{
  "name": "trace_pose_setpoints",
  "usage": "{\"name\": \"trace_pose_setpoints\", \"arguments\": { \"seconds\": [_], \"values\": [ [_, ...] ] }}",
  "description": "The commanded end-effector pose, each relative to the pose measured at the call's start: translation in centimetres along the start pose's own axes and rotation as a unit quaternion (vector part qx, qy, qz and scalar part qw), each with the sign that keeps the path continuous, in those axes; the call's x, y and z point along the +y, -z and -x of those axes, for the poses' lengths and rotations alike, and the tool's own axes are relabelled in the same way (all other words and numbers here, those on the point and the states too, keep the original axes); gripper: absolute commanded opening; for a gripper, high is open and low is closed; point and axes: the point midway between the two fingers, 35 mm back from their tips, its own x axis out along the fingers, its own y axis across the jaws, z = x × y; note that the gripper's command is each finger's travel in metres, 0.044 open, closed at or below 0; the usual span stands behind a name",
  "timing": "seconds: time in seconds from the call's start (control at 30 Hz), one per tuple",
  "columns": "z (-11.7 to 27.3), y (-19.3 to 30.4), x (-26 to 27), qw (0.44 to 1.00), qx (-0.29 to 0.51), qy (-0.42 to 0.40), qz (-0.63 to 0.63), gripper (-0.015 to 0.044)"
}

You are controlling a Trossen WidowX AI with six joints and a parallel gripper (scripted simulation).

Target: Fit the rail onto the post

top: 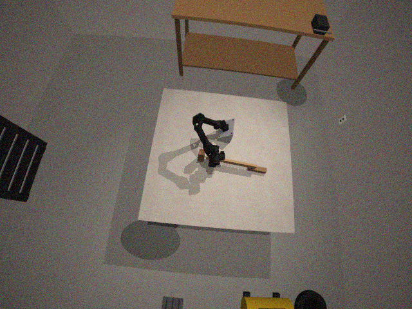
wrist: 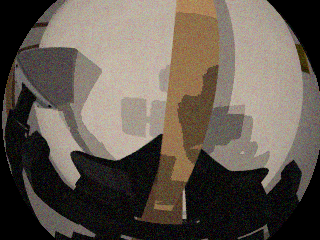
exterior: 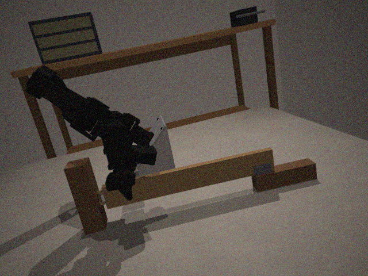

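The long wooden rail [top: 237, 163] [exterior: 196, 173] [wrist: 195, 45] is clear of the table at its near end and looks about level. My gripper [exterior: 129, 194] [wrist: 174, 139] is shut on it near that end. The rail's far end sits in the dark bracket [exterior: 263, 169] on the low footboard block [top: 261, 170] [exterior: 292, 175]. The short post [top: 201, 156] [exterior: 85, 196] stands upright just past the near end. A narrow gap shows between post and rail, with pegs [exterior: 102, 199] visible in it. Whether their tips are inside the holes cannot be told.
The arm's grey mounting plate [top: 228, 127] [exterior: 158, 154] [wrist: 55, 75] stands behind the rail. A wooden workbench [top: 239, 49] [exterior: 148, 49] is beyond the white table [top: 252, 206] [exterior: 267, 225]. The arm reaches over the rail, close to the post.
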Motion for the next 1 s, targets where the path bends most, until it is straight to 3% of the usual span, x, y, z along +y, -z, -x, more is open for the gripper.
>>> {"name": "trace_pose_setpoints", "arguments": {
  "seconds": [0.0,0.97],
  "values": [
    [0.19,0.27,0.01,1.000,0.000,0.002,0.000,0.0000],
    [0.18,1.18,0.03,1.000,0.000,0.002,0.000,0.0000]
  ]
}}
